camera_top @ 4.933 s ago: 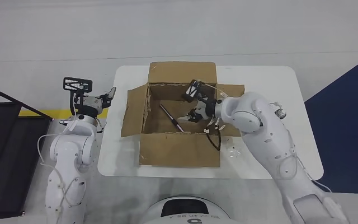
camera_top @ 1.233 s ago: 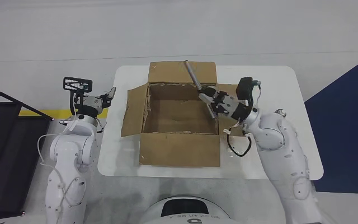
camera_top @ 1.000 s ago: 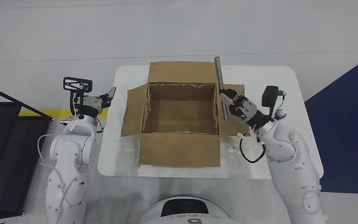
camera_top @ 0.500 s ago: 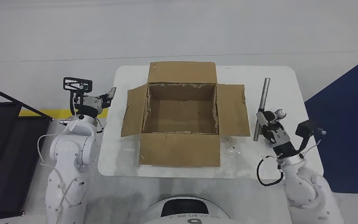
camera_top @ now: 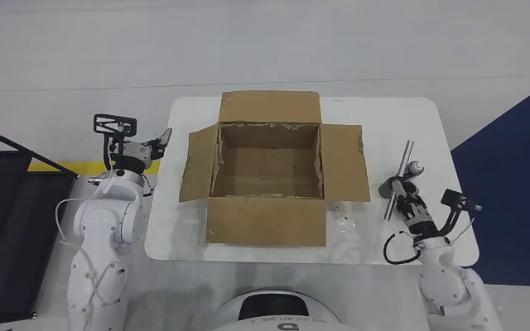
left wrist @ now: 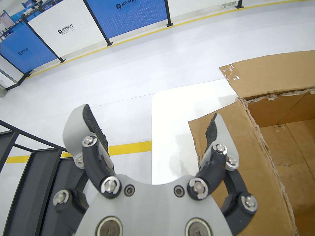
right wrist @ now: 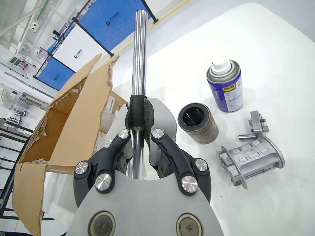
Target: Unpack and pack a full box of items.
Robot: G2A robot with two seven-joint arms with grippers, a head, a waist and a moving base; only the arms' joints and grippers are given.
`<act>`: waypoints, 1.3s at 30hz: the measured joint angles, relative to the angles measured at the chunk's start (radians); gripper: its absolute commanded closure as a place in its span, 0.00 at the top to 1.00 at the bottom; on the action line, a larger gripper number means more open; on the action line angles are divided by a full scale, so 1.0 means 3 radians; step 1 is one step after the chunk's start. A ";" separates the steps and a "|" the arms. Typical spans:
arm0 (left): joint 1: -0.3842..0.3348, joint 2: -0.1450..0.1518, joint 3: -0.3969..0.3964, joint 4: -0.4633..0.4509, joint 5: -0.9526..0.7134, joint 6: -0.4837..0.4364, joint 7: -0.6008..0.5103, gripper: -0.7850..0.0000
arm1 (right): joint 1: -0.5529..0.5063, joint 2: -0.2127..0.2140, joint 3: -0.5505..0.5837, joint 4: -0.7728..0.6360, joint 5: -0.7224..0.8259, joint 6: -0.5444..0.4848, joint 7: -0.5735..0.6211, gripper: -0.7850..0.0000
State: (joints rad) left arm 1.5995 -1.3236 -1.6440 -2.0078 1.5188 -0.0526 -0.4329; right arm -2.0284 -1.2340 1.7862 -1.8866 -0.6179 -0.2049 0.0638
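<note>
An open cardboard box (camera_top: 269, 107) stands mid-table with its flaps spread, and its inside looks bare. To the right of the box, over the table's right part, my right gripper (camera_top: 396, 194) is shut on a long shiny metal rod (camera_top: 404, 161). In the right wrist view the rod (right wrist: 139, 50) sticks out past the right gripper (right wrist: 139, 114) toward the back of the room. My left gripper (camera_top: 157, 142) hangs off the table's left edge. In its own view the left gripper (left wrist: 150, 124) is open with nothing in it, beside the box's left flap (left wrist: 246, 163).
On the table beside the rod stand a blue spray can (right wrist: 225, 87), a steel cylinder bushing (right wrist: 198, 124), a cast metal housing (right wrist: 251, 158) and a small clamp bracket (right wrist: 257, 124). The spray can (camera_top: 416, 169) is near the right edge. A small clear item (camera_top: 344, 222) lies by the box's front right corner.
My right gripper lifted the rod out of the box and carried it right, then down toward the table's right side. The left arm has not moved.
</note>
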 measured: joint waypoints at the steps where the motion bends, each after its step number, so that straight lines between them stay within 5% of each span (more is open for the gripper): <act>1: 0.0000 0.0000 0.0000 0.0000 0.0000 0.0000 0.0000 1.00 | 0.0035 0.0002 -0.0013 0.0020 -0.0001 0.0019 0.0059 0.00; 9: 0.0000 0.0000 0.0000 0.0000 0.0000 0.0000 0.0000 1.00 | 0.0274 0.0013 -0.0071 0.0115 -0.0030 0.0339 0.0527 0.00; 19: 0.0000 0.0000 0.0000 0.0000 0.0000 0.0000 0.0000 1.00 | 0.0358 0.0033 -0.0092 0.0136 -0.0063 0.0329 0.0903 0.00; 39: 0.0000 0.0000 0.0000 0.0000 0.0000 0.0000 0.0000 1.00 | 0.0329 0.0054 -0.0127 0.0154 -0.0130 0.0742 0.1431 0.00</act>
State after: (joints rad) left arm 1.5995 -1.3236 -1.6440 -2.0078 1.5188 -0.0526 -0.4329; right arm -1.9298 -1.2177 1.7481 -1.8404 -0.6570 0.0177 0.4932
